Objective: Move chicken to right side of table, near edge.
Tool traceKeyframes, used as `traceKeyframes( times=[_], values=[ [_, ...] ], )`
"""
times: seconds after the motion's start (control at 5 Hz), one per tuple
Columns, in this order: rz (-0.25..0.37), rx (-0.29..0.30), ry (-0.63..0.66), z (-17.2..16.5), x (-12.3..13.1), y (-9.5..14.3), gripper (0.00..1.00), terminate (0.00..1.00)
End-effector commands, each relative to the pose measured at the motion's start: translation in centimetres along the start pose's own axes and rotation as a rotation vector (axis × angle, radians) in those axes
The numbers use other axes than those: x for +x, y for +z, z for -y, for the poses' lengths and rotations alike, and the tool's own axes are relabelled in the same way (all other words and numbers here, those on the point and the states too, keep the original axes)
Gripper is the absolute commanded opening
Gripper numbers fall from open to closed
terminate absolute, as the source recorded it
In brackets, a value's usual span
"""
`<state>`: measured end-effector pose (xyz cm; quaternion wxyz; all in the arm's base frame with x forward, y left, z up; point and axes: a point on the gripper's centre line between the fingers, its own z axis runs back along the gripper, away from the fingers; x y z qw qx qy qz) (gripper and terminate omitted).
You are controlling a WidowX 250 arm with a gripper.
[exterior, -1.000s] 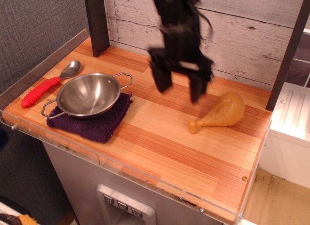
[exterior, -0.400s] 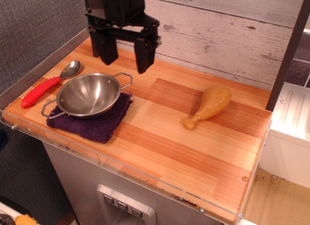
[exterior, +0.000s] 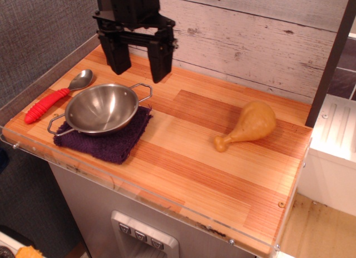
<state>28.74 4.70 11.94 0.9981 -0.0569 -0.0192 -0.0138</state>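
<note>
The golden-yellow toy chicken drumstick (exterior: 249,126) lies on the wooden table (exterior: 211,174) at the right, close to the right edge, its bone end pointing left and toward the front. My black gripper (exterior: 140,62) hangs open and empty above the table's back left, behind the steel bowl and far from the chicken.
A steel bowl (exterior: 101,108) sits on a dark purple cloth (exterior: 108,140) at the left. A red-handled spoon (exterior: 54,97) lies at the far left. A dark post (exterior: 329,60) stands at the back right, with a white cabinet (exterior: 334,152) beyond the table's right edge.
My gripper has moved from above the chicken to the back left of the table. The chicken shifted slightly and now rests near the right edge.
</note>
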Motion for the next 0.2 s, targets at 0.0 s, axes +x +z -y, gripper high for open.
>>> traceKeyframes(
  times=[0.0],
  values=[
    [0.035, 0.009, -0.006, 0.38, -0.52, 1.22, 1.0, 1.0]
  ],
)
